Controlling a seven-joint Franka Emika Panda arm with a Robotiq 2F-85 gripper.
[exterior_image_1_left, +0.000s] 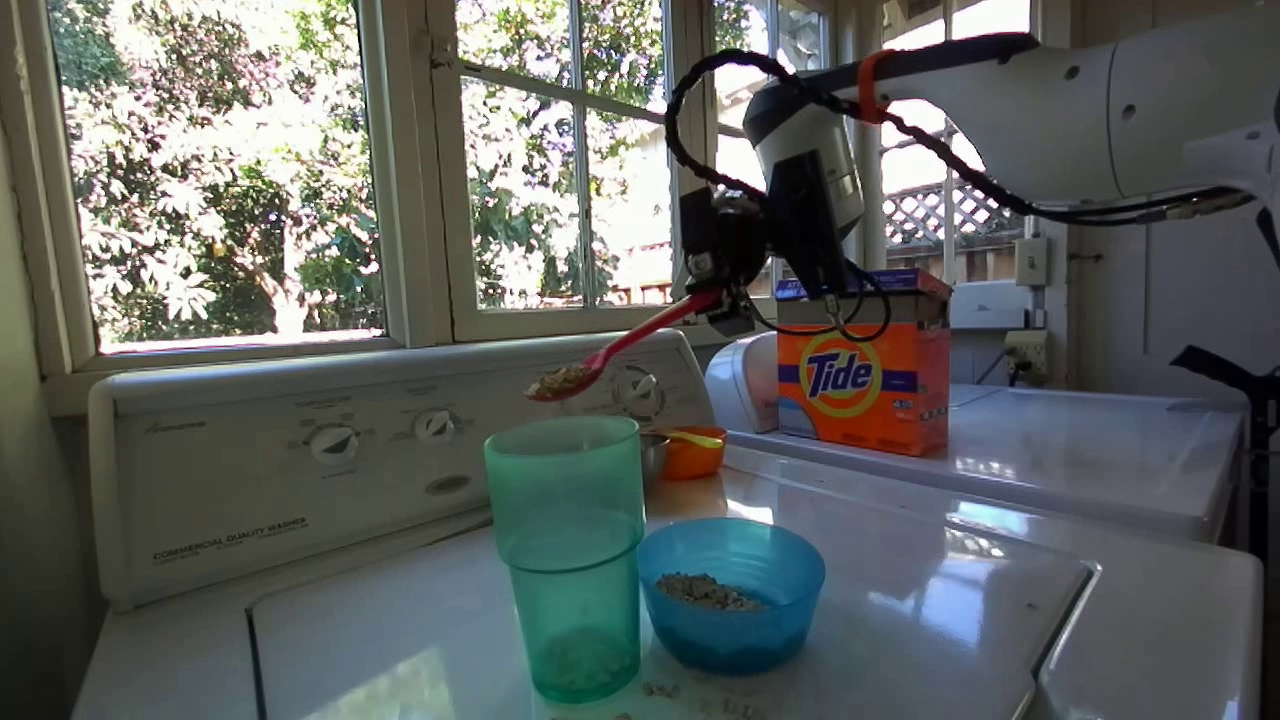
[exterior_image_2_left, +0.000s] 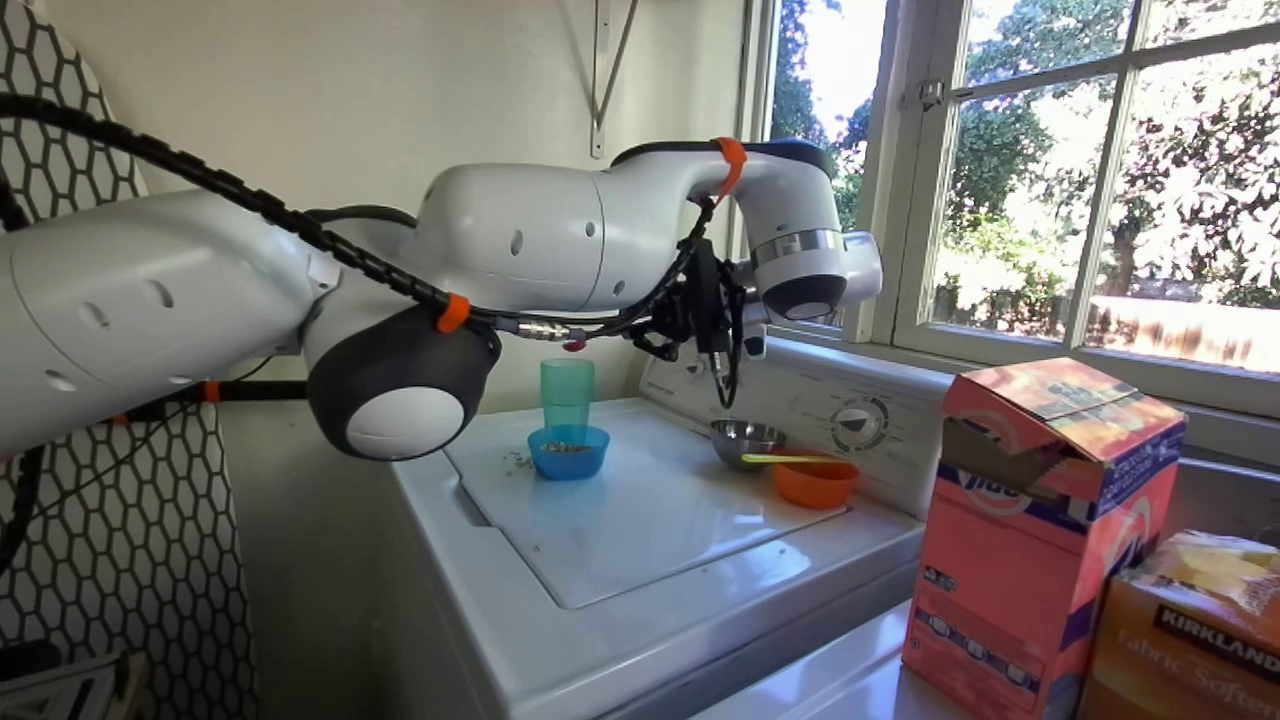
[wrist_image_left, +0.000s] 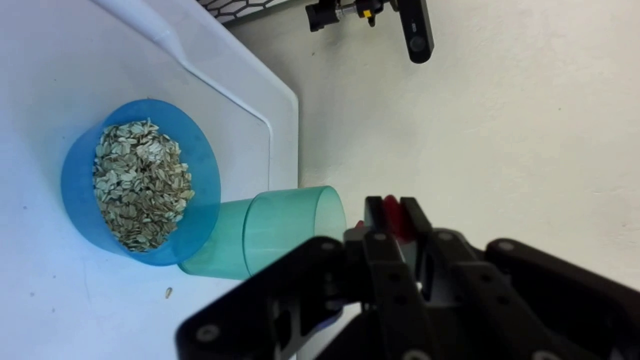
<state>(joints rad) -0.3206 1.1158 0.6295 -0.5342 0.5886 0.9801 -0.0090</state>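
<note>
One red spoon (exterior_image_1_left: 640, 334) bearing flakes (exterior_image_1_left: 560, 382) hangs above a green cup (exterior_image_1_left: 566, 520) in an exterior view. In an exterior view, a blue bowl (exterior_image_2_left: 570, 467) stands just beside the cup. In the wrist view, the gripper (wrist_image_left: 395, 220) clamps the spoon's handle beyond the cup's mouth.

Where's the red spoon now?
In an exterior view, near picture centre, the red spoon juts left from the hand holding it, its loaded end appearing above the green cup.
</note>
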